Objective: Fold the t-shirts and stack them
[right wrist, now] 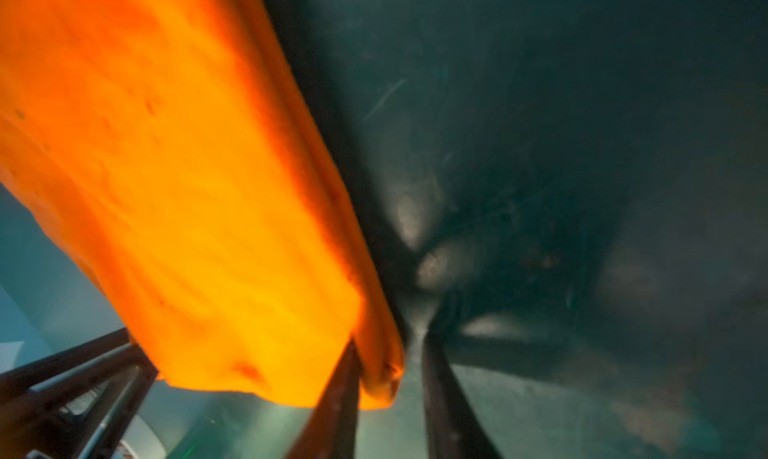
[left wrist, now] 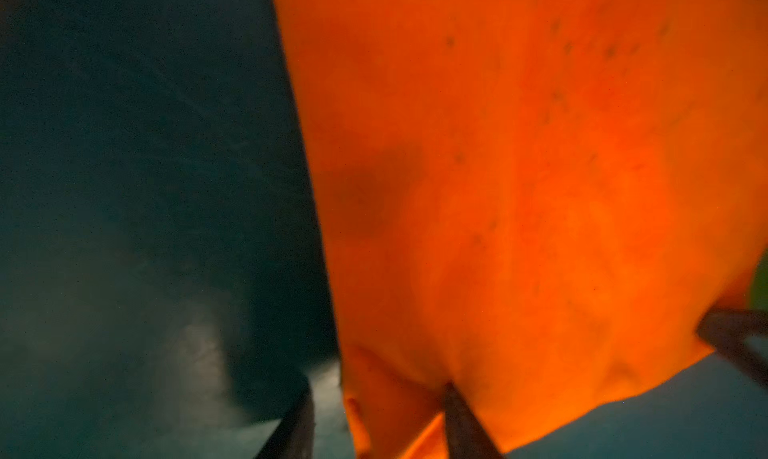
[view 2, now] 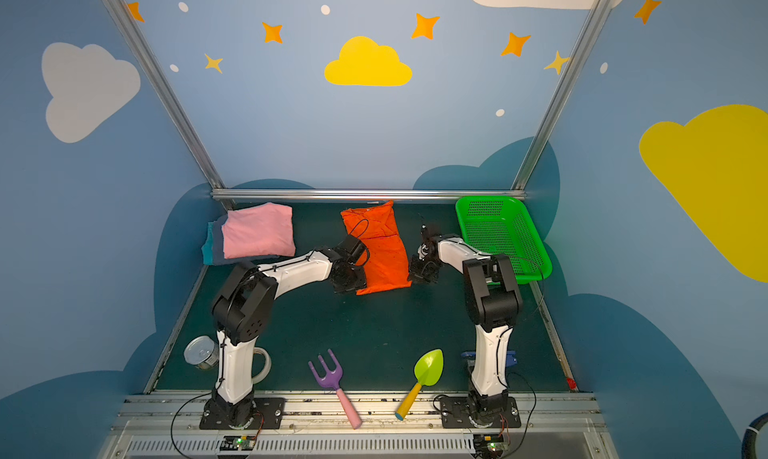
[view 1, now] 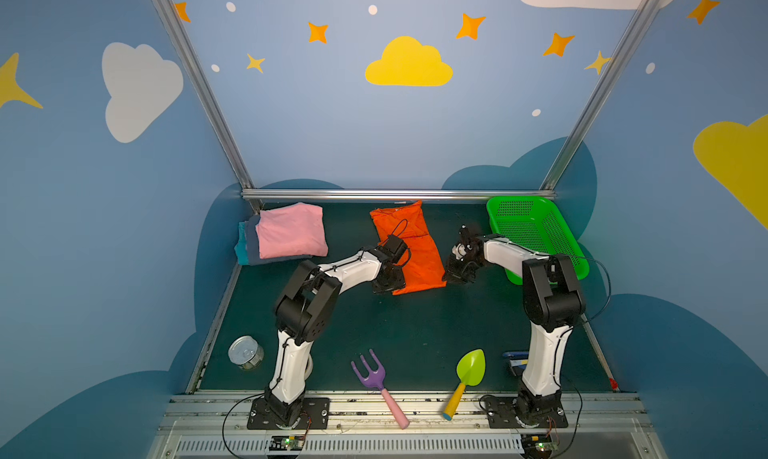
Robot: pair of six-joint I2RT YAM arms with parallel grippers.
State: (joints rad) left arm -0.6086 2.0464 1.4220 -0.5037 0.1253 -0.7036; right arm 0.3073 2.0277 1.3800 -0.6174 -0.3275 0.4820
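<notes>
On the dark green table [view 1: 415, 332] I have the green basket [view 1: 536, 236] at the far right, out of the work. The orange t-shirt [view 1: 411, 249] lies at the far middle, already narrowed to a long strip that runs from the far edge toward me on a slight slant. At the far left sits the stack: the pink t-shirt [view 1: 291, 230] on top, with the grey-blue t-shirt [view 1: 250, 245] and the teal t-shirt [view 1: 240, 249] showing at its left edge. I judge the step in hand to be the last crosswise fold of the orange strip, near end over to far end. The left pincer [view 1: 388, 282] is down at the strip's near left corner and the right pincer [view 1: 457, 272] at its near right corner. Both stand narrowly parted, not clamped. In the left wrist view one finger [left wrist: 457, 419] lies on the cloth and its mate is off on the table, with the corner between them. In the right wrist view the layered edge sits between the fingers [right wrist: 340, 394] with a sliver of table beside it. Next I need to close both pincers on every layer of that near hem, lift together, carry it level to the far end and lay it square. After that the packet goes left onto the pink t-shirt.
</notes>
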